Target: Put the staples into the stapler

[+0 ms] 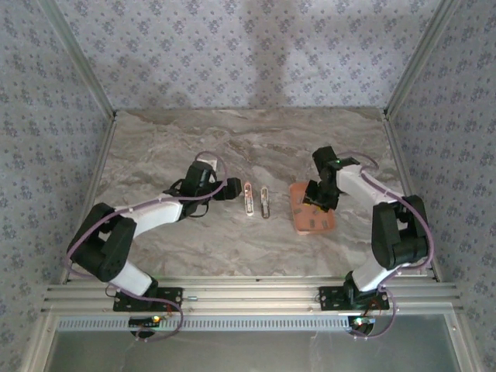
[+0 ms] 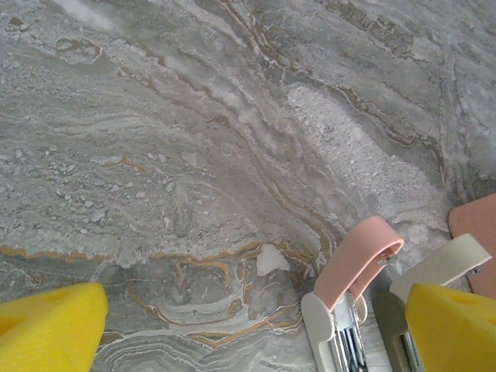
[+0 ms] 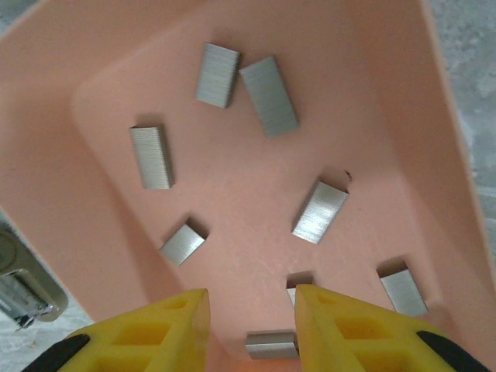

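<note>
The stapler (image 1: 248,200), small and pale pink with its metal channel showing, lies at mid-table; the left wrist view has it at lower right (image 2: 358,262). My left gripper (image 1: 234,187) hovers just left of it, open wide, nothing between its yellow fingers (image 2: 48,327). Several grey staples (image 3: 318,211) lie scattered in the salmon tray (image 3: 46,155). My right gripper (image 3: 252,325) hangs low inside the tray (image 1: 325,225), jaws partly open. One strip (image 3: 271,345) lies on the tray floor in the gap, against the right finger (image 3: 349,329) and apart from the left finger.
A second cream-and-grey slim piece (image 1: 265,201) lies parallel just right of the stapler, also at the left wrist view's right edge (image 2: 438,267). A metal part (image 3: 23,291) shows outside the tray's left wall. Patterned walls enclose the marble table (image 1: 232,139).
</note>
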Motion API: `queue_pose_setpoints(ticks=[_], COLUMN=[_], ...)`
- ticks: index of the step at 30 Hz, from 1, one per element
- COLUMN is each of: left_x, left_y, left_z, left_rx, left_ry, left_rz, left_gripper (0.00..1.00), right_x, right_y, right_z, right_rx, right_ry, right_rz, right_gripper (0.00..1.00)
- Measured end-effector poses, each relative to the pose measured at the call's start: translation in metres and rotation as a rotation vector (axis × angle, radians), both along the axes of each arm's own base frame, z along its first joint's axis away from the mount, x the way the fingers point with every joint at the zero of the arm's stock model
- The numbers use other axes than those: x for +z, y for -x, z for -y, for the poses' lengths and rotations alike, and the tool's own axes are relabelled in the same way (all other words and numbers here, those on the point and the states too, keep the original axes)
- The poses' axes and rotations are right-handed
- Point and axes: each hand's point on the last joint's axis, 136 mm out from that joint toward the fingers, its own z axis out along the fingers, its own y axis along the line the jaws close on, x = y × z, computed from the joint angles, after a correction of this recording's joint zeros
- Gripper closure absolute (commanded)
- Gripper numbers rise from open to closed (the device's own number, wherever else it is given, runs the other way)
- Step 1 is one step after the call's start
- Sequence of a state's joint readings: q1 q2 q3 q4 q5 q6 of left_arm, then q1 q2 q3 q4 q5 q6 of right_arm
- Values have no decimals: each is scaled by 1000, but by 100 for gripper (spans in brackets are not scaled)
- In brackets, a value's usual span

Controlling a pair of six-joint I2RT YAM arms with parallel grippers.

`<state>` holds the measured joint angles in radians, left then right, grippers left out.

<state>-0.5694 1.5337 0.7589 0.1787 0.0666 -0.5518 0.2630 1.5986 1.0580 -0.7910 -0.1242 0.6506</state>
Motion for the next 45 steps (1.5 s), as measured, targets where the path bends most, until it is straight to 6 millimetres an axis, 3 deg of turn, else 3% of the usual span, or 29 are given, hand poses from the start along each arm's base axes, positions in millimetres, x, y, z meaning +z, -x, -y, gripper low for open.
queue_pose_setpoints(ticks=[10,19,26,45], left_x=[-15,-25,-24,-24], left_y=[1,-3,-7,-7], left_z=[0,-7,-12,-12], left_rx=[8,15,27,24], left_ry=[-7,0,11,14], left_rz=[-41,-74,-78,-80], left_gripper=[1,2,1,2], right_x=[-27,-28,-38,-38], right_y=[-9,-16,-15,-14], right_z=[11,20,22,21], right_rx=[-88,-141,-155,-139], right_ry=[90,150,170,201], right_rz=[-84,-83,-111,-119], right_gripper=[69,67,68,71])
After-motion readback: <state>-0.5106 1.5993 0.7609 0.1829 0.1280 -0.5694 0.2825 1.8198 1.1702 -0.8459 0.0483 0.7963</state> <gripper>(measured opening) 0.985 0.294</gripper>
